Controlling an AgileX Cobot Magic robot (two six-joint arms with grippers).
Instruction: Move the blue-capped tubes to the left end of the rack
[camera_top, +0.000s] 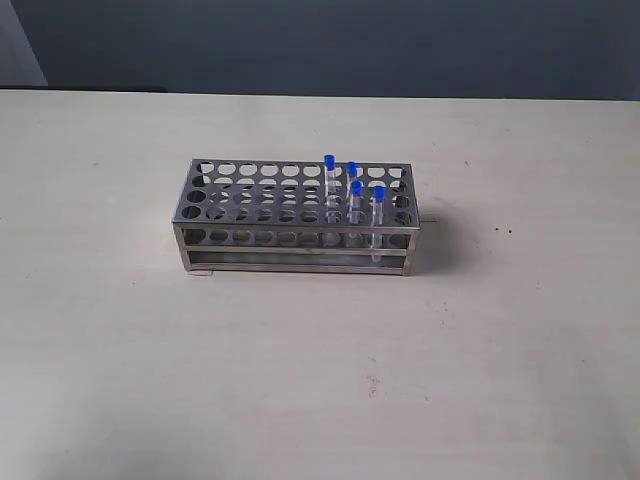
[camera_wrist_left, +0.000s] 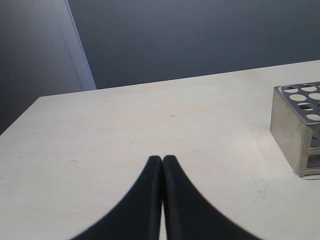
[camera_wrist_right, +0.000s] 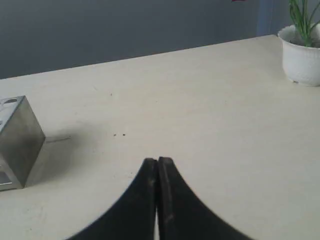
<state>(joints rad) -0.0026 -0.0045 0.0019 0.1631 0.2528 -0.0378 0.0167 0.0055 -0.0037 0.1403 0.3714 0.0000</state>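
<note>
The left claw (camera_wrist_left: 162, 161) is keeping its two dark fingers pressed together along their inner edges, with nothing between them. It is hanging over bare bench (camera_wrist_left: 125, 130), and the end wall of the rack (camera_wrist_left: 287, 127) is showing well apart from its tips. The right claw (camera_wrist_right: 157, 162) is likewise holding its fingers flat against each other and gripping nothing. It is hovering over the pale bench (camera_wrist_right: 210, 115), with the rack's other end (camera_wrist_right: 20, 137) off to one side and a white pot (camera_wrist_right: 301, 60) with green leaves sitting farther away near the bench edge.

In the exterior view, the rack (camera_top: 260, 229) is sitting near the middle of the frame, its long side running left to right across the bench (camera_top: 320, 390). The blue-capped tubes (camera_top: 356, 190) are standing upright in holes in the right part of the rack, clustered close together: two in the farther rows and two in the nearer rows, their caps rising above the top plate. The holes in the left part of the rack are showing open. A dark wall (camera_top: 330, 45) is filling the top of the frame behind the bench.
</note>
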